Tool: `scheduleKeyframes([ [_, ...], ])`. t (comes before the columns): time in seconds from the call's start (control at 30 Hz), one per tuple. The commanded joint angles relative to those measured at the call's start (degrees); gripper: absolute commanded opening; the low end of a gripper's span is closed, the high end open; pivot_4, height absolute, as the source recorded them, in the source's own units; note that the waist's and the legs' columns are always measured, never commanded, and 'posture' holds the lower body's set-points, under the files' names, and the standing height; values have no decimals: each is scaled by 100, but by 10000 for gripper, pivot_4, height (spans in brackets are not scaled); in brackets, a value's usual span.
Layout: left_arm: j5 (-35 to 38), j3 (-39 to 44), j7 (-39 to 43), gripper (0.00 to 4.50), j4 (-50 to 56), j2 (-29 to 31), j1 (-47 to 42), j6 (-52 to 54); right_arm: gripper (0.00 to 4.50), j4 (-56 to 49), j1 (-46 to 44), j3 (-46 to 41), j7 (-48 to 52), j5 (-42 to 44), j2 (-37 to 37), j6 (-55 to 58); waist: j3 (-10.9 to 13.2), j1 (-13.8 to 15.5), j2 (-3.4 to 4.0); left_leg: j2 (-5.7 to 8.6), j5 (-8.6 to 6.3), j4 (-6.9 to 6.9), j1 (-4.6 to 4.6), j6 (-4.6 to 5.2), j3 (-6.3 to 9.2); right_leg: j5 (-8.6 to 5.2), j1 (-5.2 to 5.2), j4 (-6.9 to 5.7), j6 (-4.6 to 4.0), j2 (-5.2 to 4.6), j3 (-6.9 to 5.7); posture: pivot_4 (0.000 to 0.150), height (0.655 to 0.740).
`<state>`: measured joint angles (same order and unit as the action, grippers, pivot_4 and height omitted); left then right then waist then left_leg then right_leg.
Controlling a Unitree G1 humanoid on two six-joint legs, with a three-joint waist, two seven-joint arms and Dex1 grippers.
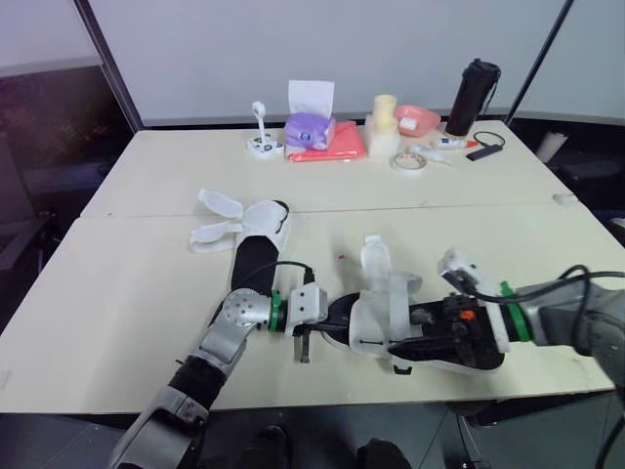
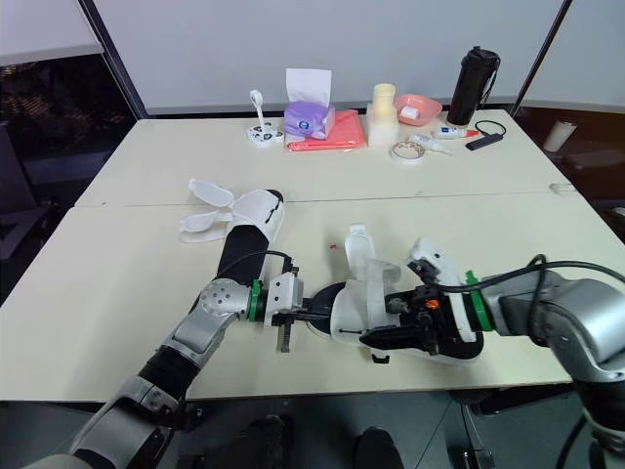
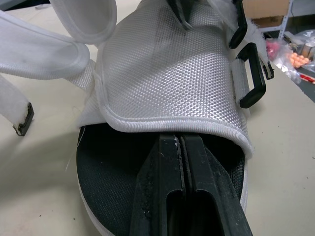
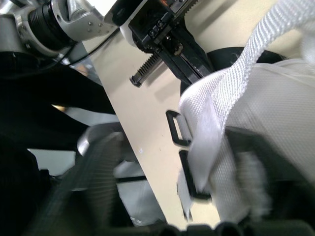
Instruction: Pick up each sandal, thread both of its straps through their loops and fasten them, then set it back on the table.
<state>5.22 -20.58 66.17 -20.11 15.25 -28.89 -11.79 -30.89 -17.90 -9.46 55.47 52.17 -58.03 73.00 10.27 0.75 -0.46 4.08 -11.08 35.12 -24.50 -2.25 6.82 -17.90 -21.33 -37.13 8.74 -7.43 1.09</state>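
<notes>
The left tool (image 3: 181, 147) lay nearest, low over the front edge of the tabletop (image 1: 127, 293). Its two black fingers were pressed together, resting on the black insole (image 3: 113, 167) at the toe of the near sandal (image 1: 391, 313). Their tips reached just under the front hem of the white woven upper (image 3: 162, 69). Whether they pinched anything there could not be seen.

Just beyond the hem, two black loops (image 3: 253, 78) stood along one side of the upper, and only the nearer one looked empty, the farther having a strap through it. On the other side one strap hung loose, and it ended in a small black tab lying on the tabletop. At the heel end the right tool (image 1: 444, 332) sat against the sandal, its fingers apart.

The job appeared barely begun, with this sandal steadied and only one strap threaded yet. To do the step well, the left tool would best hold the toe down flat so the sole cannot swivel. The right would take a strap by its tab end, not mid-length. It would feed the tab squarely through the matching loop, then fold the strap back on itself. A twisted strap, or the wrong loop, seemed the likeliest fault.

Farther off lay the second sandal (image 1: 256, 239), its straps splayed open. A dark bottle (image 1: 473, 96) and a tape roll (image 1: 407, 162) stood along the far edge.
</notes>
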Motion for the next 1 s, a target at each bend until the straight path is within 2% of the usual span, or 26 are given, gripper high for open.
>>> scheduleKeyframes([
  [0.03,-63,-76,12,0,5,23,70,-1,43837,-498,198,-825,-138,549,-218,258,0,1,0,0,0,0,0,0,0,0,0,0,0,0,0,1500,7400],
  [0.23,-55,-75,3,0,1,19,79,-6,43837,-1078,1363,-2027,-576,1342,-149,721,1,8,-4,-1,-2,0,-2,3,1,0,4,3,0,-1,-3,1500,7400],
  [0.37,-41,-100,12,0,35,3,109,4,43837,-1193,2456,-2173,-942,1215,242,580,-2,14,-17,-2,-2,5,2,4,2,0,12,1,0,0,-6,1500,7400],
  [0.47,-37,-116,24,0,69,-4,123,19,43837,-1171,2814,-2065,-1095,1093,390,342,-4,7,-14,0,-2,5,1,4,-3,0,10,2,0,-3,-2,1500,7400],
  [0.6,-13,-126,56,0,107,-6,125,49,43837,-859,2849,-1641,-1293,839,565,2,-4,2,-16,-1,-2,8,4,4,-3,0,12,2,1,-4,-3,1500,7400],
  [1.0,34,-126,127,0,291,63,175,162,43837,-213,2017,-399,-1564,641,1021,-380,-5,-2,-15,-1,-2,4,3,4,-1,-1,10,3,0,-3,-3,1500,7400],
])
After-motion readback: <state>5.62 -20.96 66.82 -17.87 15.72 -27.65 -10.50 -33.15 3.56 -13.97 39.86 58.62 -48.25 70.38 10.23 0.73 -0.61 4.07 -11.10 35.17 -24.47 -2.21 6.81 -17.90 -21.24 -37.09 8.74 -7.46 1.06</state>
